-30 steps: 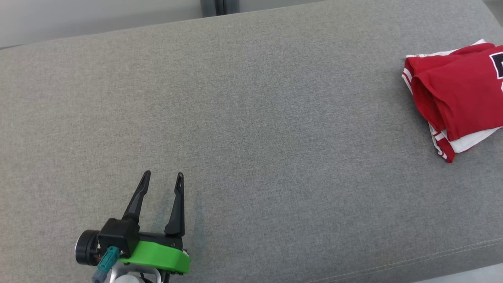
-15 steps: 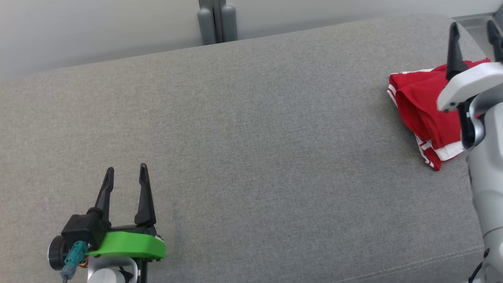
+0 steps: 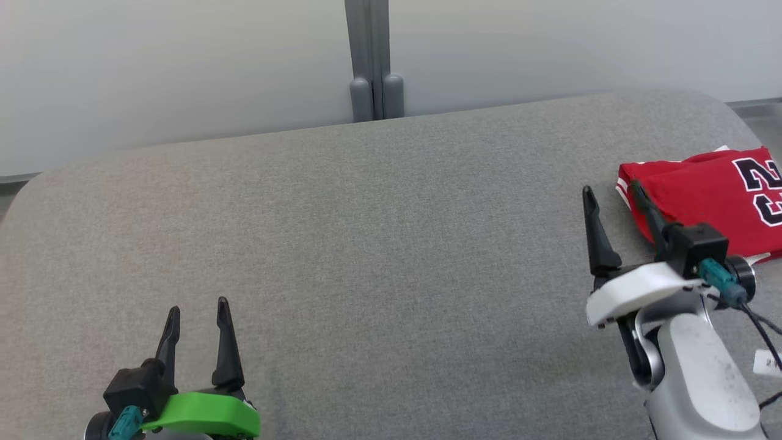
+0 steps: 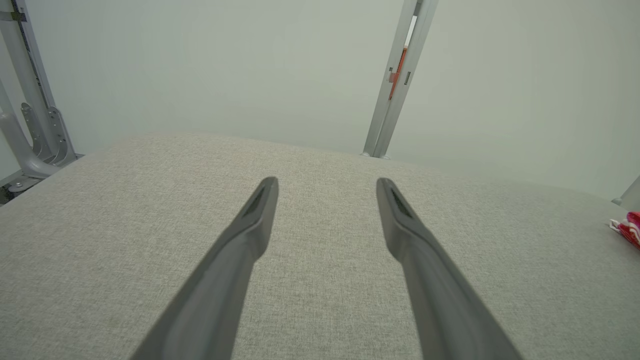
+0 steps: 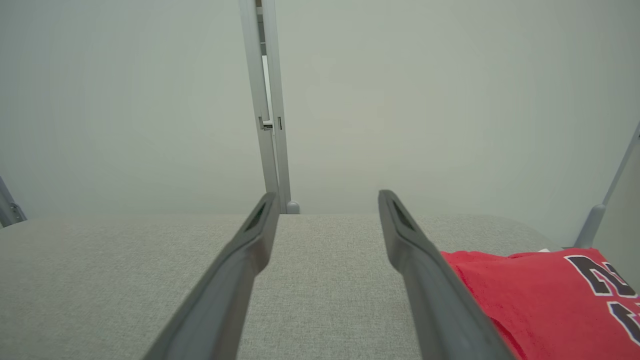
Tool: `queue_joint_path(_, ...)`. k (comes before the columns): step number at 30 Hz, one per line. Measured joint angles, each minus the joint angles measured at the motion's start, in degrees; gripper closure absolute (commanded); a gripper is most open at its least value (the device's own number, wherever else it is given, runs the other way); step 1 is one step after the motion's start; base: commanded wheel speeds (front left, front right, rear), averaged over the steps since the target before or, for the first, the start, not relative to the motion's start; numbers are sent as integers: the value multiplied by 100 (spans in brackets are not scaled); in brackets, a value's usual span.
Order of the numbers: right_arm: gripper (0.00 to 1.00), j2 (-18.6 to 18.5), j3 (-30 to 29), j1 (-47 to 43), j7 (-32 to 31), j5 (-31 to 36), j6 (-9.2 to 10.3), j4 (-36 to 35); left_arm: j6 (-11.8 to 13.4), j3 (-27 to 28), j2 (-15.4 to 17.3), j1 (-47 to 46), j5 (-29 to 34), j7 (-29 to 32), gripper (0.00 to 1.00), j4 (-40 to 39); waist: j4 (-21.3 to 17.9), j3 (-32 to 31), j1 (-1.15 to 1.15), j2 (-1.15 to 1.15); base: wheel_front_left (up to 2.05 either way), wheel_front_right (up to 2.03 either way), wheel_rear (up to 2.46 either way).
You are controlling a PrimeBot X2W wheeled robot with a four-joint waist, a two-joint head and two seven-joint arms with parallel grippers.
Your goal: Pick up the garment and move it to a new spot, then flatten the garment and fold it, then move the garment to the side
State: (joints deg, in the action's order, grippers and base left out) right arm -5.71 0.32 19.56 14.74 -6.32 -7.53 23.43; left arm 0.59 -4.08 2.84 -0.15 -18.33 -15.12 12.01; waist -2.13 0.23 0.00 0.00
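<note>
**Entry: folded garment and both grippers**

**Hazard, judged.** The garment (image 3: 702, 195) could be knocked out of its fold. One finger of the right gripper (image 3: 611, 187) crossed the garment's left edge in the head view. A sideways swing or a dip of that arm might hook the top layer and drag it open. The stack also sat near the rounded right end of the grey cushion (image 3: 366, 244), so a push in that direction might slide it off. A loose cable (image 3: 757, 330) trailed from the right wrist close to the cloth, a lesser snag risk.

**Garment.** Red jersey with white trim and dark lettering. It lay folded in a compact stack at the far right of the cushion.

**Right gripper.** Jaws stood wide apart and held nothing. The garment lay just beside it, to its right and slightly ahead. The right wrist view showed the cloth beside the right-hand finger, outside the gap. Whether the two touched could not be told.

**Left gripper (image 3: 198, 304).** Jaws were apart and empty. It hung over bare cushion at the near left, well apart from the garment.
</note>
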Motion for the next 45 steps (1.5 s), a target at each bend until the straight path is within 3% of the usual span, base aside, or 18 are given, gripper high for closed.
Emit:
queue_joint_path(6,0,259,53,-884,5,75,0,-632,-16,-32,0,231,-131,0,0,7,149,-133,0,0,0,0,0)
queue_joint_path(14,0,286,242,-1565,7,-120,0,-1098,22,-181,0,300,-51,0,0,-13,216,-161,0,0,0,0,0)
queue_joint_path(41,0,286,346,-1783,8,-386,0,-1051,100,-360,0,336,83,0,0,116,243,-171,0,0,0,0,0)
queue_joint_path(42,100,289,346,-1788,4,-389,0,-1031,100,-363,-1,337,79,0,100,140,243,-171,0,0,0,0,0)
queue_joint_path(45,100,302,355,-1878,-5,-393,-1,-887,99,-365,-7,373,76,1,100,292,243,-171,0,0,0,0,0)
